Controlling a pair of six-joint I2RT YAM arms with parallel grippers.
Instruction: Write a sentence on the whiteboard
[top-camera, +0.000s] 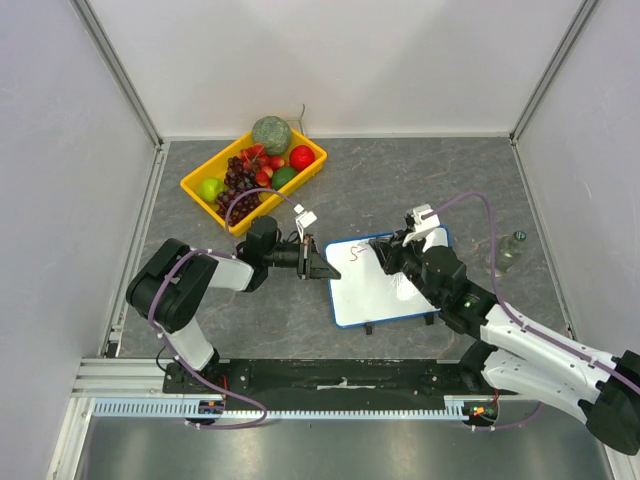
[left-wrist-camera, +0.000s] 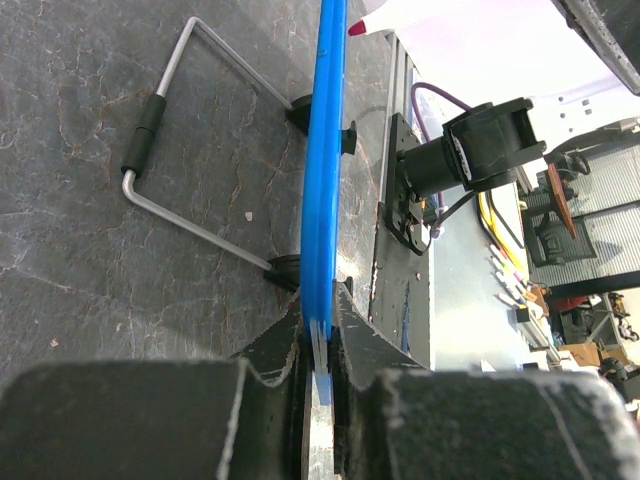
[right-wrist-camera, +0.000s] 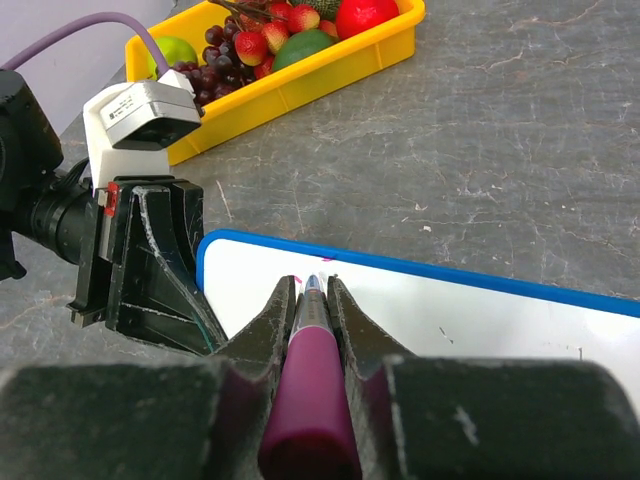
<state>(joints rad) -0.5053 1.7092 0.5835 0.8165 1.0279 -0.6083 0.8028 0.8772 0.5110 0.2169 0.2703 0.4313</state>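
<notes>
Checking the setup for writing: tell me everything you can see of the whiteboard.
The whiteboard is a white rectangle with thin blue rim, rounded corners and black feet, propped at a slant on its wire stand on the grey table. The left gripper pinches its left edge; the right gripper holds a marker tip-down near its far edge, beside a short red squiggle.

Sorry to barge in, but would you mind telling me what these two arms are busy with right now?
The left hand is clamped on the blue rim of the whiteboard, holding it steady. The right hand grips a pink marker, its tip pointed at the board near the far left corner. Only a short red squiggle shows on the white surface, so the sentence has barely begun.
</notes>
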